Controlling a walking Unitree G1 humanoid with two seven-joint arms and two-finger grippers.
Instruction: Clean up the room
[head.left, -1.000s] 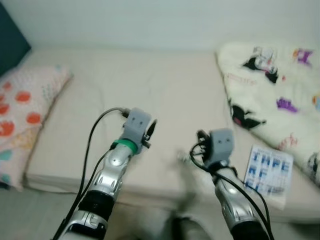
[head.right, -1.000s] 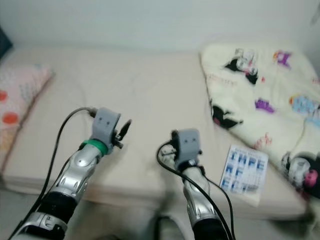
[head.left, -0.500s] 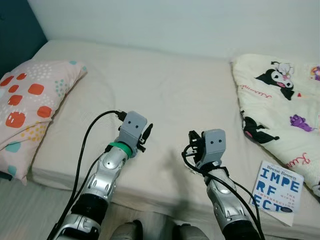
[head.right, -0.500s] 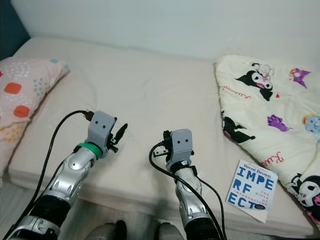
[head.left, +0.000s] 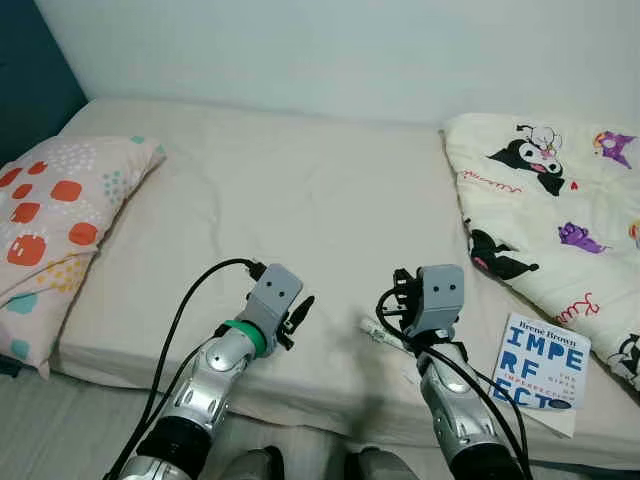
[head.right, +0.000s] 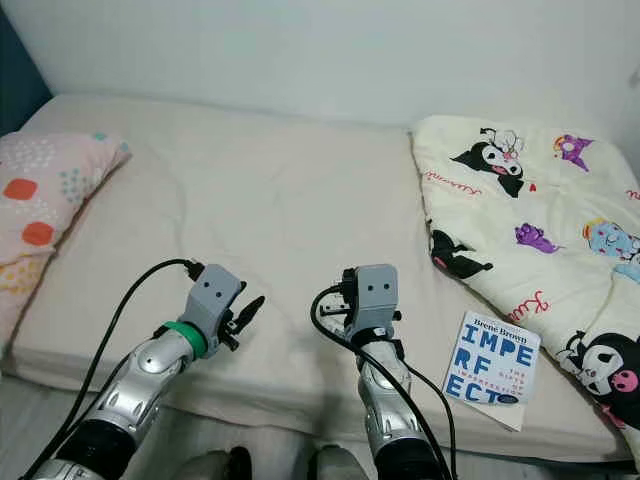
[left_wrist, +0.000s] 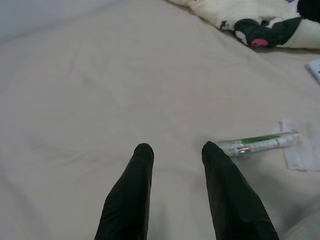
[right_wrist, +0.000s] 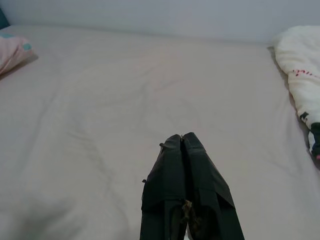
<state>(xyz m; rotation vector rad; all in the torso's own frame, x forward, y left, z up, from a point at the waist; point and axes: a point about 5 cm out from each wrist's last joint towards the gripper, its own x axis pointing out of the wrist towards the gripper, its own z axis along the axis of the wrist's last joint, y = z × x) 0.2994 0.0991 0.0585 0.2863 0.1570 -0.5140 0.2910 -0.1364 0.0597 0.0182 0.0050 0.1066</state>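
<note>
Bed ahead of me, covered in a plain beige sheet, with both arms raised over its near edge. My left gripper hovers well above the sheet near the middle of that edge, its two black fingers spread apart with nothing between them. Just beside its fingertips in the left wrist view lies a small tube, clear with a green label, flat on the sheet, and next to the tube's far end a scrap of white paper or wrapper. From the head camera I see the same tube lying near the bed's near edge, between my two arms and close under the right wrist.

My right gripper is held above the near edge too, fingers pressed together and empty, pointing across the open sheet toward the wall.

A book with a white cover and big blue letters lies flat at the near right corner of the bed, well apart from both grippers. Behind it, a cream blanket printed with cartoon characters is bunched along the right side of the bed. A pink pillow with orange and teal spots sits on the left end of the bed, hanging a little past the near left corner.
</note>
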